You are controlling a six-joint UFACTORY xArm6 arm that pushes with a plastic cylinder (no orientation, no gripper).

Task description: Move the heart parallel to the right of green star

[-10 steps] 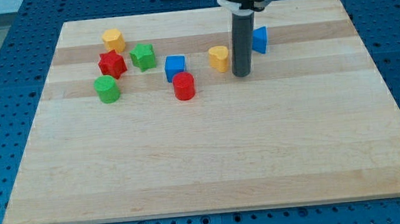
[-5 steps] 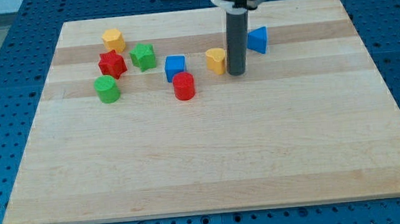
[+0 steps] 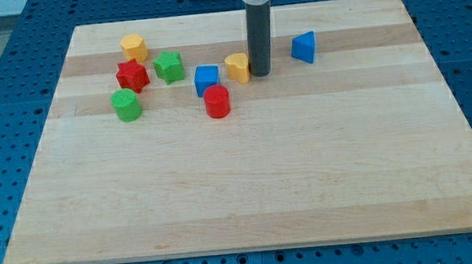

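The yellow heart (image 3: 237, 66) lies in the upper middle of the worktop (image 3: 249, 190), with my tip (image 3: 260, 73) touching its right side, or so nearly that I cannot see a gap. My tool is a plain rod with no jaws, so it grips nothing and can only shove. Just left of the heart sits the blue cube (image 3: 206, 79), near but apart, and the red cylinder (image 3: 217, 101) is below that cube. The green star (image 3: 168, 66) stands further left, roughly level with the heart, with the red star (image 3: 131, 75) touching or almost touching its left side. The yellow block (image 3: 134, 47) is above them, the green cylinder (image 3: 126, 105) below, and the blue triangle (image 3: 303, 47) is off to my right, well apart.

I judge the heart is on its way but not placed: the cube sits in the gap. The risk is plain. A straight push left would run the heart into the cube, and the cube could then knock the green star out of place. Contact off the heart's centre may also spin it away from my tip
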